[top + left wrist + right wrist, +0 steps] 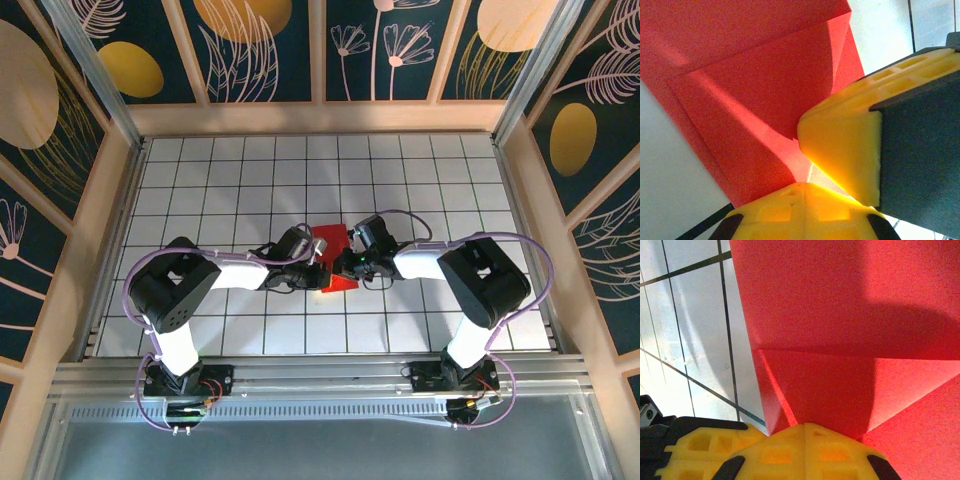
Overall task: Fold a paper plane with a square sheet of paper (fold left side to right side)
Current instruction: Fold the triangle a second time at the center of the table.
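– Left end effector (805, 192): how does it stand?
– Both yellow fingers are pressed flat together with no gap, and the tips are down on the red sheet of paper (755, 90). I cannot tell whether any paper is nipped between them.
– And the right end effector (805, 430)?
– Much the same. It is closed tight, with its tips touching the sheet where folded edges run out toward 11 o'clock and 2 o'clock.
– How do the two sit to each other?
– Nearly tip to tip. From the left wrist, one yellow finger of the right one stands at 3 o'clock, just beside the left tips. From above, the left arm reaches in from 9 o'clock and the right arm from 3 o'clock.
– Where is the paper?
– It lies about the middle of the white gridded table (230, 190), under both sets of tips. It is creased, with layers lying over one another. From above, red shows at 12 o'clock and 6 o'clock of the meeting point.
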{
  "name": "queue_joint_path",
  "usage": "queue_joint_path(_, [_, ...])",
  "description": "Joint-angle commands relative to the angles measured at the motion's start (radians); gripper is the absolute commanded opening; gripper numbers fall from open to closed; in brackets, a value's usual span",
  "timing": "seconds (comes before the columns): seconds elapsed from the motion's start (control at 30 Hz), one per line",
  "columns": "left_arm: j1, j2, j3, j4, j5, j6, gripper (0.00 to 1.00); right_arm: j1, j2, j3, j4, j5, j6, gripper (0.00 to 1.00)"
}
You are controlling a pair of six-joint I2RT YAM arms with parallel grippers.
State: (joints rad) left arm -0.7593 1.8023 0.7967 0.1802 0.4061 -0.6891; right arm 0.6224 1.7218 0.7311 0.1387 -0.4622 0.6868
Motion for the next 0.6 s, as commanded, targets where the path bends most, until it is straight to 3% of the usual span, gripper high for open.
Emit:
queue_joint_path(0.0, [-0.005,0.019,-0.011,-0.117,-0.070,-0.001,0.00,0.000,0.039,-0.018,-0.034,0.045,-0.024,0.00])
queue_joint_path(0.4, [-0.005,0.022,-0.033,-0.139,-0.085,0.003,0.00,-0.070,0.046,0.013,-0.077,0.062,-0.104,0.00])
queue_joint_path(0.57, [-0.005,0.016,-0.040,-0.137,-0.089,0.004,0.00,-0.147,0.063,0.032,-0.089,0.062,-0.138,0.00])
